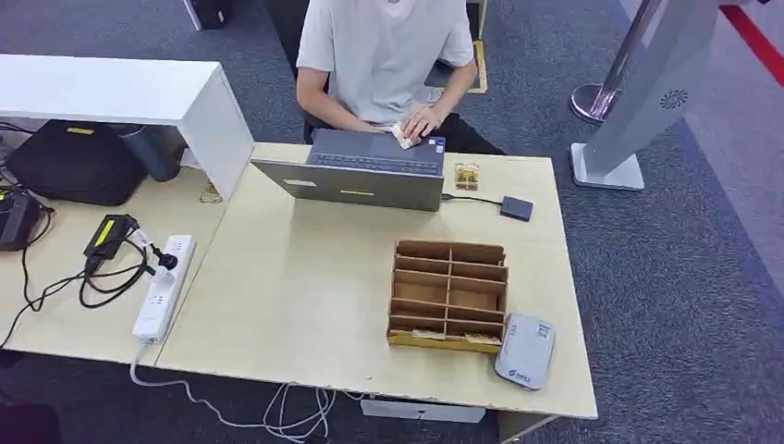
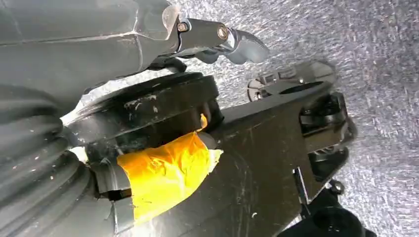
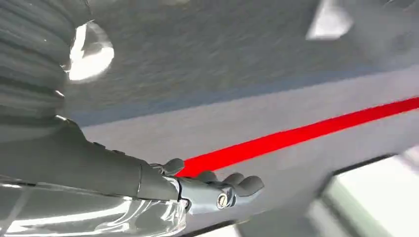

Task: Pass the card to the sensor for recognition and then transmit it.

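A wooden divided card box (image 1: 449, 296) stands on the pale wooden table (image 1: 296, 287), right of its middle. Yellowish cards (image 1: 434, 339) lie in the box's nearest row. A flat grey sensor unit (image 1: 525, 351) lies against the box's right front corner, close to the table's near edge. My left hand (image 2: 222, 39) hangs down over grey carpet and holds nothing. My right hand (image 3: 217, 190) also hangs beside the body, its fingers loosely stretched out over floor with a red stripe, nothing in it.
A person sits behind the table with both hands at a grey laptop (image 1: 365, 171). A small gold item (image 1: 467, 175) and a black wired box (image 1: 516, 207) lie right of the laptop. At the left are a power strip (image 1: 164, 287), cables, a black bag and a white shelf (image 1: 120, 92).
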